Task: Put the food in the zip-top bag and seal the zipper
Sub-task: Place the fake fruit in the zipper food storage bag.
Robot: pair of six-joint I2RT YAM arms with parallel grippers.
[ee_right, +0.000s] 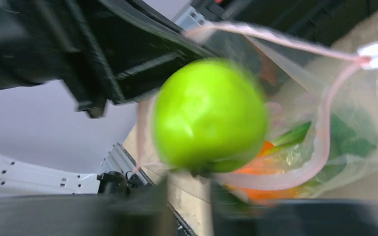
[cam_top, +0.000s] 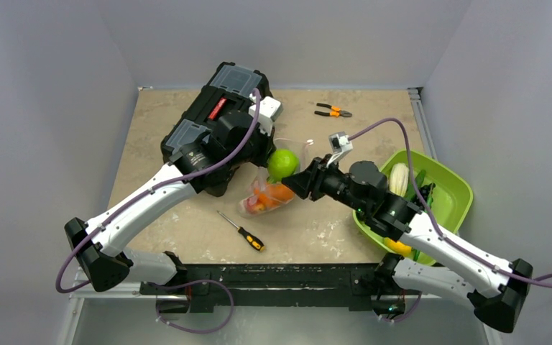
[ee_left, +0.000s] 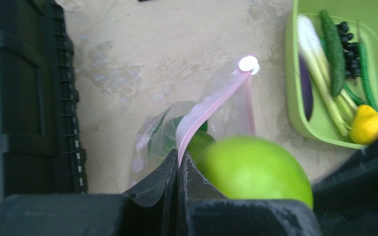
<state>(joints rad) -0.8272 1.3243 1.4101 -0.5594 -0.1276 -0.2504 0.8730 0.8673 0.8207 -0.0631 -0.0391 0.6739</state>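
Food, a lime-green round fruit (cam_top: 282,164), hangs at the mouth of the zip-top bag (cam_top: 248,207) mid-bench (cam_top: 316,223), just off the tips of the right jaws. They reach in from its 4 o'clock, partly spread; whether they grip it I cannot tell. Left jaws, at its 10 o'clock, are pressed together, pinching the zipper (ee_left: 211,101), with orange pieces (cam_top: 280,192) inside the bag.

- Reaches the left arm (cam_top: 151,198) forward and to the right from its base, wrist angled downward.
- Pinches the left gripper (ee_left: 177,169) fully closed on the zipper (ee_left: 211,101), fingers pressed flat together.
- Stretches the right arm (cam_top: 438,241) forward and to the left, raised, toward the other.
- Keeps the right gripper (ee_right: 189,187) parted, tips near the left gripper.
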